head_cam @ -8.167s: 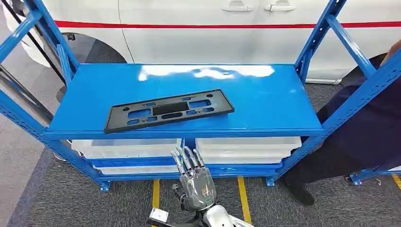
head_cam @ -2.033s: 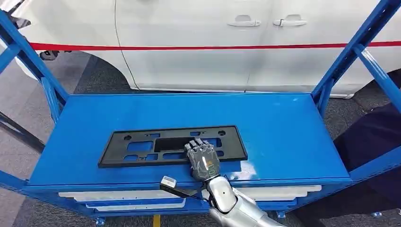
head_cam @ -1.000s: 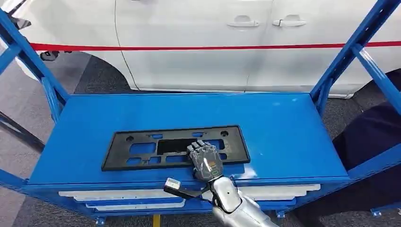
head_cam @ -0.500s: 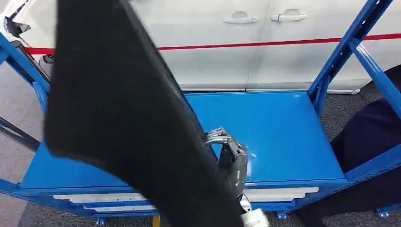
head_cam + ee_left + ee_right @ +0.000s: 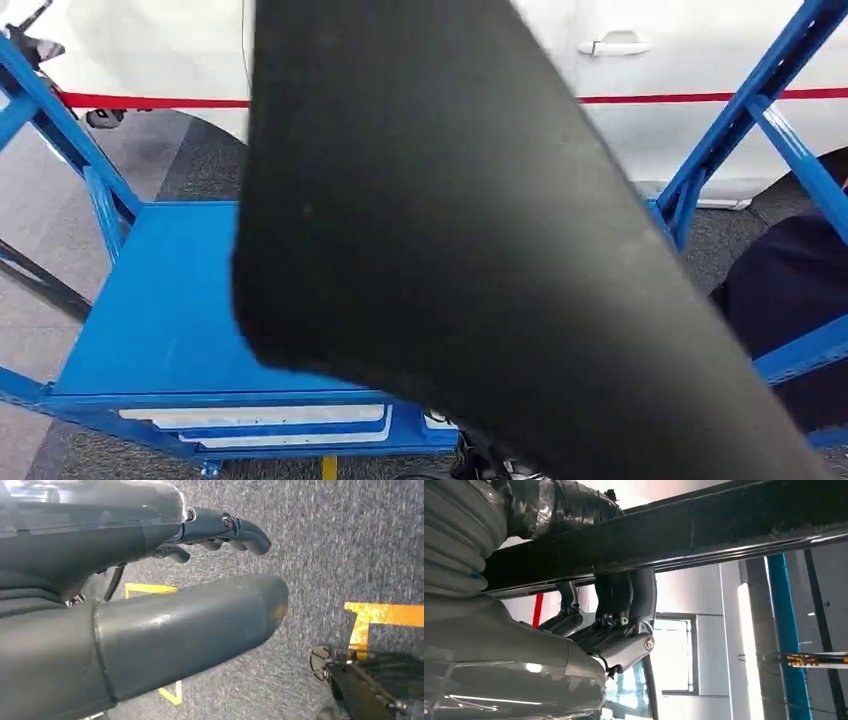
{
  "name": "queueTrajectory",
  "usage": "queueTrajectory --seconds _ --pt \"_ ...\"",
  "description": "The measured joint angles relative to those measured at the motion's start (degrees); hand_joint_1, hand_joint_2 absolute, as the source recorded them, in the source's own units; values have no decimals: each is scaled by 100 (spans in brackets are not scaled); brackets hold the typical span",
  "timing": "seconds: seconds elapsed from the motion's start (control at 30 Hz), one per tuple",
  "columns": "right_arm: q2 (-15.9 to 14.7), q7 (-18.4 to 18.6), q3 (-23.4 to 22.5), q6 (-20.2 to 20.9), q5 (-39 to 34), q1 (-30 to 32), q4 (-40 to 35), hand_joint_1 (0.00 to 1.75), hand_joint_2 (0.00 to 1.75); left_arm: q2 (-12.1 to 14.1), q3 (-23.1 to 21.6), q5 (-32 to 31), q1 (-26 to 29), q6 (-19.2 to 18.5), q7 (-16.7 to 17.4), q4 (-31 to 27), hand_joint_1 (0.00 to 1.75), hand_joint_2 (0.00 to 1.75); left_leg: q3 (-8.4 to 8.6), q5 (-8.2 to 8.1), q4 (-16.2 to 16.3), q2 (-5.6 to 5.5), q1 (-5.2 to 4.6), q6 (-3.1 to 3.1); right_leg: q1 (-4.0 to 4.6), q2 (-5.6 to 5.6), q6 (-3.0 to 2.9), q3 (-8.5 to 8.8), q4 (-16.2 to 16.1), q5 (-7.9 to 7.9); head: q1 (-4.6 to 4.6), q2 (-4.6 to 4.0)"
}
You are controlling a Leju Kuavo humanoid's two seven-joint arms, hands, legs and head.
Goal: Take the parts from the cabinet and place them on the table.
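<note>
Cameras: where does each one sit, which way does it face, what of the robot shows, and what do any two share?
Head view: high on the body, facing forward and down at the blue shelf and a white car; the black part is raised close to the lens.
Left wrist view: behind the left hand, looking down at grey carpet with yellow lines; fingers apart, holding nothing.
Right wrist view: behind the right hand, looking up; its fingers grip the part's edge.
Shared: head and right wrist views both show the part.

At your 12 o'clock: white car (image 5: 690, 60), red side stripe (image 5: 700, 97). Grey carpet floor (image 5: 195, 160) at 10 o'clock. Yellow floor tape (image 5: 382, 615) underfoot. Bright window (image 5: 674, 655) overhead.
</note>
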Motion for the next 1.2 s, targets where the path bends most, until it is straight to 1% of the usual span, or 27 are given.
queueTrajectory --seconds 0.03,0.07,0.1,0.17,0.2,0.23,0.33,0.37,0.4,0.43,0.5,0.53,0.57,0.6,0.67,0.7,0.73,0.8,0.87,0.9,0.93,1.0,1.03,1.07,1.1,1.13,1.2 --pt "-7 -2 0 2 -13 13 0 175 175 0 2 -11 1 0 0 0 0 175 -3 0 6 0 -2 0 -4 -1 14 -180 359 -87 4 0" --pt "-13 0 0 7 -30 18 0 175 175 0 2 -37 1 0 0 0 0 175 2 -1 8 0 -2 -1 -13 -1 21 -211 398 -17 2 0" --pt "-18 15 -2 11 -78 26 0 175 175 0 2 -57 1 13 -6 0 0 175 11 -8 12 -3 -2 -5 -26 -4 21 -119 179 174 2 -2" --pt "-20 22 -15 20 -211 74 0 175 175 -18 6 -44 4 33 -70 0 0 175 37 -39 36 -17 0 -31 -39 -17 -4 404 -882 743 2 0" --pt "-22 22 -24 37 -289 96 2 175 175 -26 20 -28 5 35 -92 0 0 175 30 -62 59 -23 0 -66 -37 -27 -36 584 -1317 817 4 0" --pt "-24 28 -28 93 -410 115 9 175 175 -28 37 -9 -2 37 -111 0 0 175 -7 -91 131 -26 -58 -112 -7 -23 -57 608 -1382 788 2 0" --pt "-44 -20 -70 457 -816 264 17 175 175 -28 113 2 -1 42 -101 0 0 175 2 -70 72 -25 -24 -208 17 -3 -137 565 -1350 794 2 0" --pt "-44 -68 -103 602 -927 312 17 175 175 -26 129 -2 -3 42 -79 0 0 175 1 -97 92 -25 -22 -241 -25 -8 -187 581 -1397 823 0 0" --pt "-44 -123 -122 748 -971 353 17 175 175 -26 140 -4 -1 44 -61 0 0 175 -31 -193 200 -19 -8 -264 -34 -16 -208 594 -1417 832 0 0" --pt "-44 -197 -138 892 -979 387 17 175 175 -33 146 -13 -1 42 -44 0 0 175 -163 -407 493 -18 -8 -284 -38 -28 -248 591 -1410 849 -2 0" --pt "-46 -321 -157 1161 -966 460 20 175 175 -33 166 -39 2 37 7 0 0 175 -572 -907 1414 -17 6 -322 -18 -41 -258 573 -1405 851 0 -2" --pt "-50 -339 -162 1242 -931 482 31 175 175 -33 173 -39 4 33 20 0 0 175 -728 -1033 1768 -17 4 -329 -8 -43 -259 558 -1396 851 0 0" --pt "-57 -349 -162 1311 -896 497 44 175 175 -31 179 -39 11 31 32 0 0 175 -764 -1003 1876 -17 4 -328 -2 -40 -260 550 -1383 852 -2 0" --pt "-61 -367 -162 1357 -879 514 55 175 175 -29 188 -39 15 26 41 0 0 175 -665 -847 1700 -18 4 -311 5 -35 -260 547 -1375 852 -2 0" --pt "-61 -404 -162 1414 -798 528 61 175 175 -22 221 -39 4 9 52 0 0 175 -153 -334 716 -18 -7 -241 17 -28 -259 553 -1361 851 -2 0" --pt "-61 -420 -162 1445 -765 529 61 175 175 -20 238 -42 -4 7 52 0 0 175 102 -179 217 -22 -23 -186 19 -27 -258 553 -1360 852 0 0" --pt "-61 -428 -162 1475 -730 538 63 175 175 -13 256 -44 -6 4 52 0 0 175 163 -222 104 -16 -59 -180 60 -27 -231 540 -1344 859 0 0" --pt "-61 -428 -164 1517 -686 547 63 175 175 -11 269 -55 -13 0 55 0 0 175 118 -170 116 -27 -79 -153 28 -32 -168 517 -1346 899 0 0" --pt "-61 -428 -164 1532 -682 553 63 175 175 -4 275 -59 -12 0 55 0 0 175 97 -95 53 -22 -70 -86 35 -25 -87 524 -1372 951 0 0" --pt "-64 -428 -168 1539 -680 560 66 175 175 -7 275 -59 -15 -2 59 0 0 175 100 -32 10 31 -22 -44 12 -17 -60 505 -1291 827 0 0" --pt "-64 -428 -175 1550 -675 562 66 175 175 -7 275 -59 -17 -4 59 0 0 175 48 8 2 32 -28 9 17 -22 -38 422 -1089 560 7 0" --pt "-85 -428 -181 1565 -673 574 77 175 175 -4 280 -81 -20 -4 59 0 0 175 -63 75 12 44 -39 43 -13 -22 5 146 -295 -4 2 0" --pt "-96 -439 -184 1582 -693 586 96 175 175 -4 282 -94 -20 -2 59 0 0 175 -123 111 16 49 -44 39 -23 -22 25 27 92 -191 2 0" --pt "-103 -463 -190 1600 -728 602 114 175 175 -4 284 -94 -21 -2 59 0 0 175 -188 150 32 49 -45 35 -30 -23 42 -8 312 -229 0 0" --pt "-114 -498 -195 1611 -750 619 133 175 175 -4 286 -98 -20 -4 59 0 0 175 -252 179 53 49 -42 24 -39 -24 57 96 245 -110 2 0" --pt "-120 -531 -197 1624 -761 630 149 175 175 -4 289 -105 -19 -7 59 0 0 175 -311 205 86 49 -38 6 -48 -26 59 322 -66 104 2 0" --pt "-125 -533 -197 1663 -791 634 157 175 175 -7 291 -111 -21 -11 61 0 0 175 -414 239 168 45 -34 -35 -62 -27 38 989 -1073 452 2 0"
